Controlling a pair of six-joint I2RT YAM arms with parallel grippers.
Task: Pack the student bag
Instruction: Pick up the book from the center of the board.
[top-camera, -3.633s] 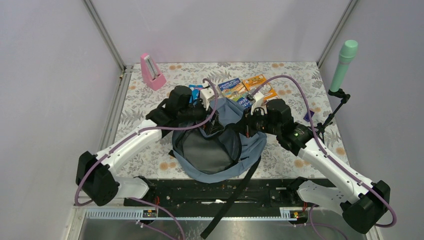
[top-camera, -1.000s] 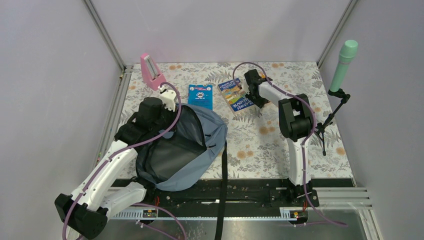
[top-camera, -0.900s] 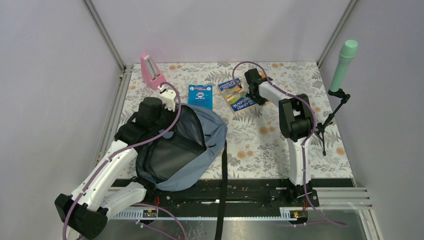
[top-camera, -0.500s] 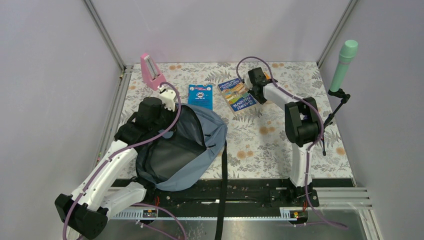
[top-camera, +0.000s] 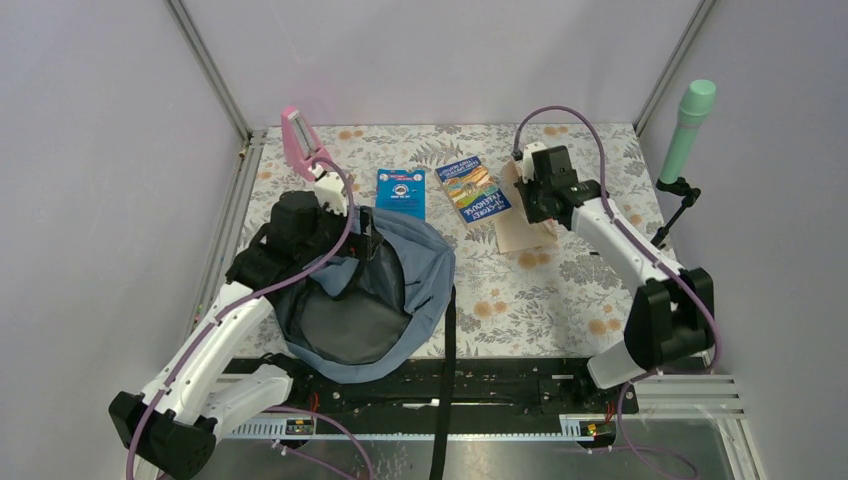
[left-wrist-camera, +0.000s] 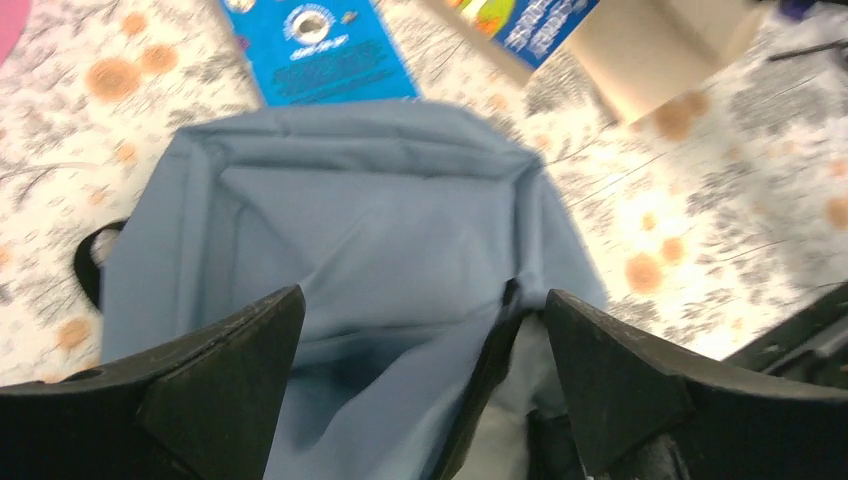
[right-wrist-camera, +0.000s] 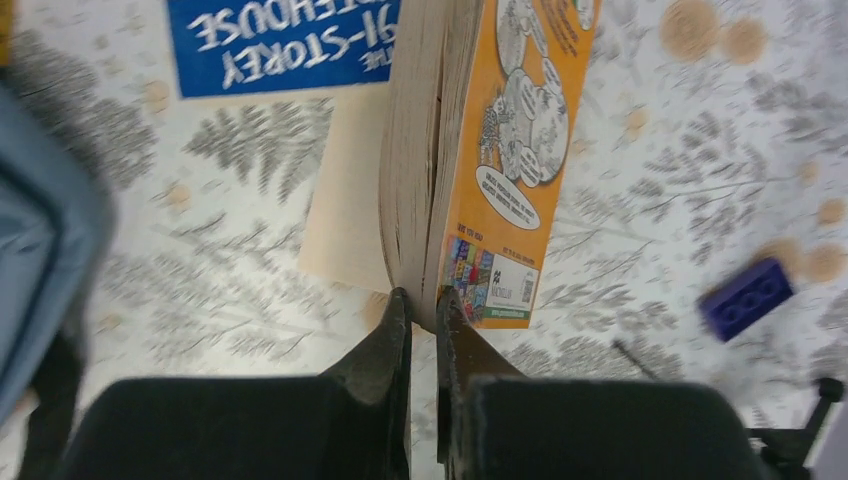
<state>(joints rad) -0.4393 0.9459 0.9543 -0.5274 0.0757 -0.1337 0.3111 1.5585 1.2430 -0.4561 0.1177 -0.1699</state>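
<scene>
So the step in hand looked like putting a book into the bag. The right gripper (right-wrist-camera: 423, 310) was pinched shut on the bottom edge of an orange book (right-wrist-camera: 500, 150). The book hung up off the table (top-camera: 600, 270), with its pages a little open. It was at the far right side, well apart from the bag.

The student bag (top-camera: 375, 300) lay on the near left part of the table. Its bottom end sat over the near edge, and one black strap (top-camera: 443, 380) hung down the front. It was soft and grey-blue, with a dark inside, and its mouth faced up and was open. The far rim by the left gripper (left-wrist-camera: 420, 300) looked lifted. That gripper's fingers (left-wrist-camera: 220, 370) stood wide apart with bag cloth between them. I could not tell if one finger was hooked under the rim.

Next, I think the right arm has to carry the orange book across to the bag and drop it into the open mouth. The left arm should keep the mouth open, or the soft cloth could flop shut.

A blue book (top-camera: 474, 190) and a small blue booklet (top-camera: 400, 192) lay flat on the table just beyond the bag, not yet packed.
</scene>
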